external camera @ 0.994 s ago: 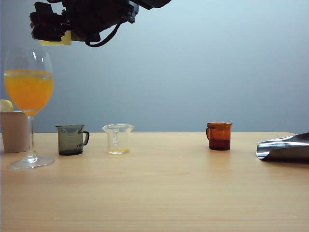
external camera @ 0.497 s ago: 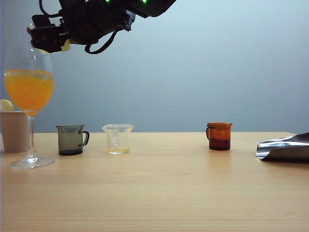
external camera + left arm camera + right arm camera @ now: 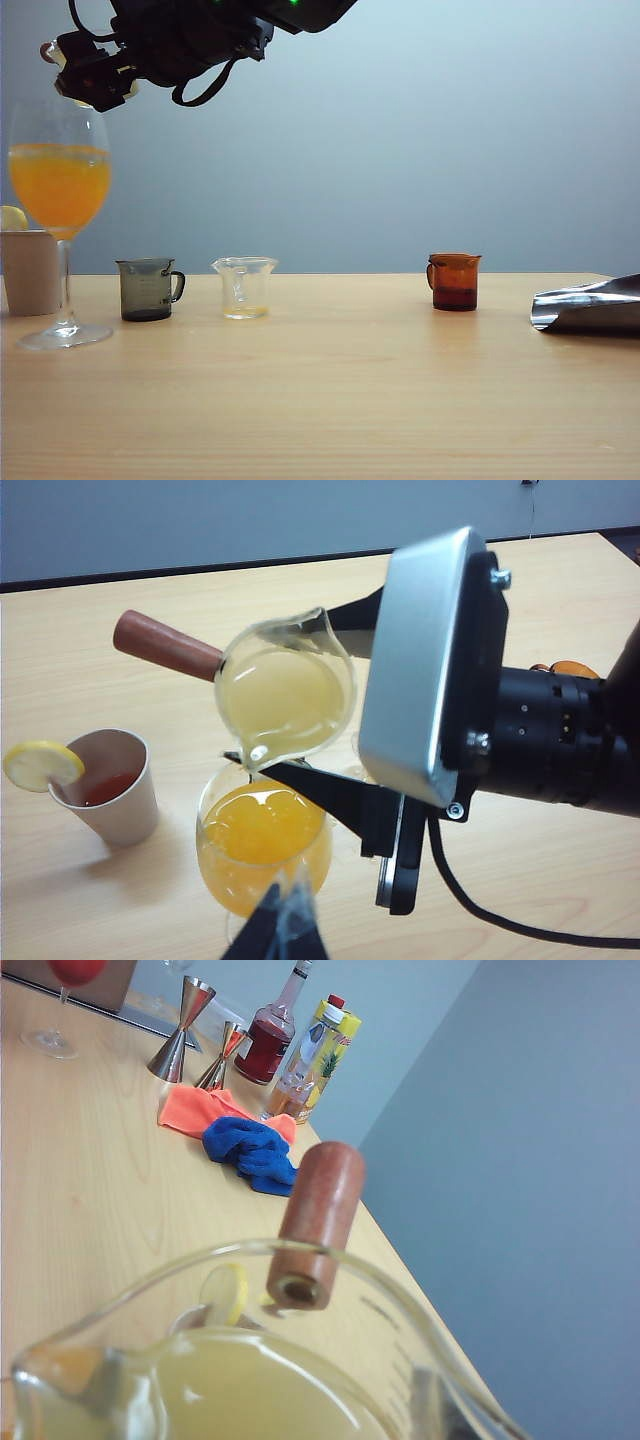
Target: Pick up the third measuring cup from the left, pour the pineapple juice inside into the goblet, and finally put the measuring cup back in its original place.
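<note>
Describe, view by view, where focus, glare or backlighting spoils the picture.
Exterior view: the right pincer is a dark silhouette against the bright wall. Right wrist view: the measuring cup fills the near frame, blurred. Left wrist view: sharp, with soft glare on the goblet.

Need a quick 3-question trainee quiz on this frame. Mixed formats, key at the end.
1. True or false: the measuring cup, held tilted over the goblet by the right gripper, is empty.
2. What does the goblet hold? A) a cloudy orange drink B) dark red liquid C) nothing
3. Fill in: the beige paper cup beside the goblet has a ___ slice on its rim.

The left gripper only looks down on the goblet from above. Its fingers hold nothing that shows.

Key: 1 false, it holds pale yellow juice; 2 A; 3 lemon.
</note>
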### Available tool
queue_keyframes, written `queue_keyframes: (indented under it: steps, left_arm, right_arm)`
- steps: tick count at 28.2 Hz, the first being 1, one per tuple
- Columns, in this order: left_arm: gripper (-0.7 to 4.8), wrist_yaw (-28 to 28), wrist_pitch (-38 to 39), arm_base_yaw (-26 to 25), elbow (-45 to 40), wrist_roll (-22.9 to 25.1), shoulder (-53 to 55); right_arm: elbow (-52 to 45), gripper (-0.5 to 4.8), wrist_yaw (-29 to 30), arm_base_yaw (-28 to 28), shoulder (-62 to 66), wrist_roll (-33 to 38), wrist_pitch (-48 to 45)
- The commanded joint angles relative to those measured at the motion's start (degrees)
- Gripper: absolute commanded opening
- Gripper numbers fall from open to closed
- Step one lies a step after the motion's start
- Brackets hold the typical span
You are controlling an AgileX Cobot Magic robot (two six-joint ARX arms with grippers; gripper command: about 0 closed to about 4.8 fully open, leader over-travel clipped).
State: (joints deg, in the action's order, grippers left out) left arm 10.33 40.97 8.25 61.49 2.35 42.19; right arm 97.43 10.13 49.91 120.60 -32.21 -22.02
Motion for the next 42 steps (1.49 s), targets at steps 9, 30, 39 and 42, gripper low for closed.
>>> queue_keyframes:
  steps: [9, 30, 39, 42]
  left_arm:
    - [-0.06, 0.24, -0.79, 0.04, 0.26, 0.22, -0.15]
    - [-0.06, 0.46, -0.24, 0.07, 0.28, 0.22, -0.17]
    - [-0.06, 0.44, 0.39, 0.07, 0.28, 0.2, -0.17]
    - [-0.06, 0.44, 0.59, 0.07, 0.28, 0.2, -0.17]
  right_arm:
    - [0.44, -0.01, -0.02, 0.15, -0.57, -4.5, -2.23]
    - [0.44, -0.01, -0.17, 0.17, -0.57, -11.8, -2.27]
    - [0.44, -0.01, -0.2, 0.15, -0.57, -14.64, -2.27]
    - [0.44, -0.01, -0.2, 0.15, -0.57, -15.76, -2.25]
